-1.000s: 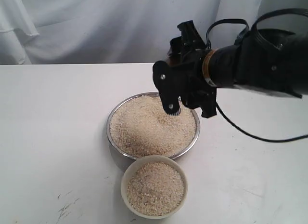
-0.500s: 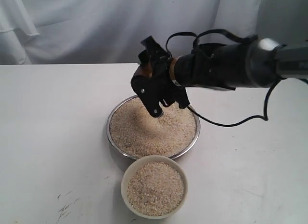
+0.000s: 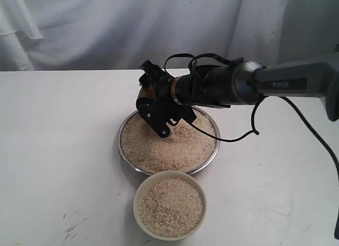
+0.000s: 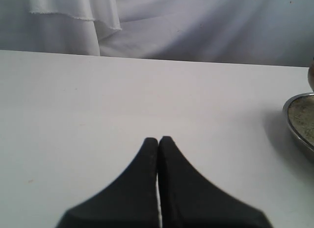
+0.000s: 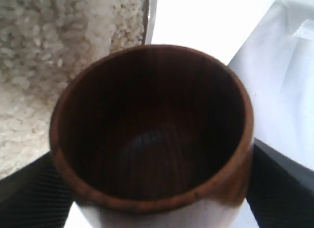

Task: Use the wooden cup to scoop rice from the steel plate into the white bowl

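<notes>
The steel plate [image 3: 123, 152] sits mid-table, heaped with rice [image 3: 169, 143]. In front of it the white bowl [image 3: 139, 196] holds rice nearly to its rim. My right gripper [image 3: 156, 111] reaches in from the right and hangs low over the plate's far left part, shut on the wooden cup [image 3: 144, 93]. In the right wrist view the wooden cup [image 5: 152, 135] is empty, with its dark inside showing and the rice [image 5: 49, 51] just beyond its mouth. My left gripper [image 4: 158, 139] is shut on nothing, over bare table to the left of the plate's rim [image 4: 293, 121].
White cloth [image 3: 106, 29] hangs behind the table. The right arm and its black cable [image 3: 249, 132] cross above the plate's far right side. Faint dark marks [image 3: 71, 227] lie on the table's near left.
The right arm has swung left and down with the cup, from above the plate's right side to low over its far left part. Bowl and plate have not moved.
</notes>
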Controlling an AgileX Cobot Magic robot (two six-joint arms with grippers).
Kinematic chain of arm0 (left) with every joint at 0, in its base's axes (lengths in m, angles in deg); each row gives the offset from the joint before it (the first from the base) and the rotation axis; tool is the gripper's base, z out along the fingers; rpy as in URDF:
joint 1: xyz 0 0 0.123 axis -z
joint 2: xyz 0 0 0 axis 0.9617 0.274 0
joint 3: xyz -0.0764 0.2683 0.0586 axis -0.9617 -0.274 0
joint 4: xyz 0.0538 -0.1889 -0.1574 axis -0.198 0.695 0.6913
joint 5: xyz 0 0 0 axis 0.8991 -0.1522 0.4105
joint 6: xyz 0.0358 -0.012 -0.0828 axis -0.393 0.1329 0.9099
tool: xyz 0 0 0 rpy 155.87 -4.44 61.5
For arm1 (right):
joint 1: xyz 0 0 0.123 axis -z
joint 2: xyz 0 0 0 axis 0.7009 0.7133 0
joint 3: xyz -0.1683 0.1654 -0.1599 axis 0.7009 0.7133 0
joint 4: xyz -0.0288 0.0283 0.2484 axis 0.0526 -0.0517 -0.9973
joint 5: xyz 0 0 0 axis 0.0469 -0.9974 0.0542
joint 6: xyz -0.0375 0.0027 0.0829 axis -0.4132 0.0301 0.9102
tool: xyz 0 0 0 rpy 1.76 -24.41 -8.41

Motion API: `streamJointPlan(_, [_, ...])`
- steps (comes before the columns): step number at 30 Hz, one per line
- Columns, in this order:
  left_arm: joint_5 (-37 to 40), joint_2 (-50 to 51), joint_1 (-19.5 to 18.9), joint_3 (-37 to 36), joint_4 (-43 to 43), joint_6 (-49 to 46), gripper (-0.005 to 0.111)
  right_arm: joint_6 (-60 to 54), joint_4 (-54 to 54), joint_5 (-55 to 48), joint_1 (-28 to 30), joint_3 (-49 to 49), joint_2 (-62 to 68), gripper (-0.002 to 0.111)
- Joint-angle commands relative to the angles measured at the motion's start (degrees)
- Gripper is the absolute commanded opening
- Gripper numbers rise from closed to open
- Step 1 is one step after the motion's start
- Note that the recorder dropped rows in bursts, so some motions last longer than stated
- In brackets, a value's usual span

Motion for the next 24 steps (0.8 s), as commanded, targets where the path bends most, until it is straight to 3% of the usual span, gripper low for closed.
streamJointPlan(1, [-0.8,-0.2,-0.1,-0.3,0.0,0.0,0.000,-2.3,0.5,2.3,-0.7,-1.0,1.2,0.000])
streamJointPlan(13, [-0.8,-0.2,-0.1,-0.3,0.0,0.0,0.000,-3.2,0.4,3.6,-1.8,-0.5,3.9,0.000])
streamJointPlan(24, [-0.8,-0.2,-0.1,-0.3,0.0,0.0,0.000,-0.8,-0.7,2.1,-1.8,7.3,1.1,0.000])
